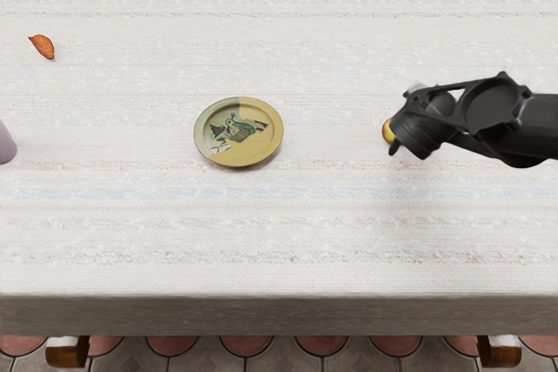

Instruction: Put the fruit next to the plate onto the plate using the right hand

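Only the right arm (pixel 510 124) shows, coming in from the right edge with the dark forearm lying pretty much level. The right robot hand (pixel 418 128) is at its end, pointing left, low over the bench.

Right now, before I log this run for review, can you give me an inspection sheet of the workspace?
Surface: table under a pale cloth, lying flat.
Job's things: plate near the centre, with only its painted design on it; fruit, yellow and red, to the plate's right and apart from it, partly hidden by the right hand.
Clutter: orange-brown piece at far left; purple object cut off by the left edge.
Hands: right hand at the fruit, grasp cannot be told; left hand not in view.
Cables: nothing seen.
Surroundings: tiled floor and wooden feet below the table's near edge.
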